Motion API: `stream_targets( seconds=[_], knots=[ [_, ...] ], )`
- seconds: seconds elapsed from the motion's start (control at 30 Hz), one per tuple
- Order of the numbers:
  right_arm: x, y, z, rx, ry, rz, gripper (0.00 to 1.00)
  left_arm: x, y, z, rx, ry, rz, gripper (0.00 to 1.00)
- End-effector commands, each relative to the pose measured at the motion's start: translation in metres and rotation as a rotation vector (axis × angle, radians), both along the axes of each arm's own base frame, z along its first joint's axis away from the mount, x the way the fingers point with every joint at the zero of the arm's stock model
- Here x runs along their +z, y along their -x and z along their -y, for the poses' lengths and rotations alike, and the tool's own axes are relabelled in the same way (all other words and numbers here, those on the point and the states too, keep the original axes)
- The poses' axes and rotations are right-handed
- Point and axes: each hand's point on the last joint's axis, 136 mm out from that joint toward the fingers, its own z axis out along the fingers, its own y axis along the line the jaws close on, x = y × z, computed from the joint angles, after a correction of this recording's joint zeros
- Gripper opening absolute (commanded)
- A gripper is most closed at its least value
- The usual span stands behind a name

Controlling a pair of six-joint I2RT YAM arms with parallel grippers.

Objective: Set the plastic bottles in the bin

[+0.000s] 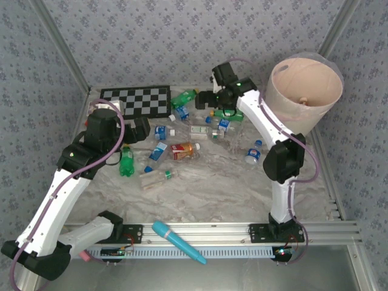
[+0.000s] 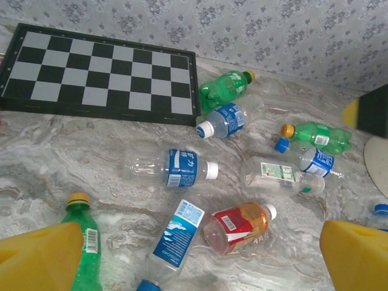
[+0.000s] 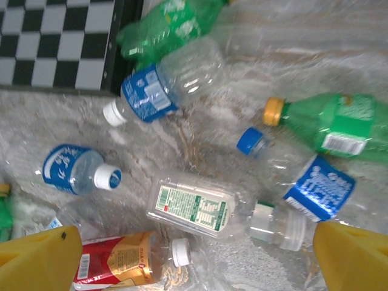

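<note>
My left hand (image 2: 197,257) and right hand (image 3: 197,257) are wide open and empty. The plastic bottles (image 1: 183,150) lie on the counter (image 1: 212,185) beside the bin (image 1: 294,115).

This is a robot test cell in a lab, not a lived-in room. A marble-patterned table (image 1: 212,188) is boxed in by aluminium frame posts (image 1: 62,48) and panels of flowered wallpaper (image 1: 182,30). The left arm (image 1: 57,194) and right arm (image 1: 262,118) are bolted to a slotted aluminium rail (image 1: 224,230) at its near edge. Scattered plastic bottles (image 1: 185,150) and a chessboard (image 1: 136,101) lie loose on the tabletop.
</note>
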Motion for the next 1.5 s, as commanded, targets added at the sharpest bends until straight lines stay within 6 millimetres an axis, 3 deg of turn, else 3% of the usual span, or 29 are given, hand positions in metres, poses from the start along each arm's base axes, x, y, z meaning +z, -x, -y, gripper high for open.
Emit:
stream_targets(
  seconds=[0.0, 0.13, 0.4, 0.73, 1.2, 1.47],
  knots=[
    [-0.033, 0.009, -0.012, 0.074, 0.037, -0.086, 1.0, 0.008, 0.005, 0.002, -0.025, 0.024, 0.014, 1.0],
    [-0.064, 0.011, -0.024, 0.104, 0.044, -0.153, 1.0, 0.007, 0.005, 0.004, -0.033, 0.027, 0.009, 1.0],
    [-0.105, 0.012, -0.034, 0.126, 0.046, -0.237, 1.0, 0.006, 0.004, 0.006, -0.037, 0.03, 0.003, 1.0],
    [-0.14, 0.028, -0.03, 0.166, 0.076, -0.296, 0.99, 0.005, 0.003, 0.009, -0.044, 0.042, -0.003, 1.0],
    [-0.142, 0.069, -0.034, 0.159, 0.065, -0.315, 0.99, 0.002, 0.004, 0.01, -0.049, 0.047, -0.001, 1.0],
    [-0.125, 0.068, -0.032, 0.185, 0.129, -0.24, 0.99, 0.001, 0.004, 0.011, -0.059, 0.047, 0.0, 1.0]
  ],
)
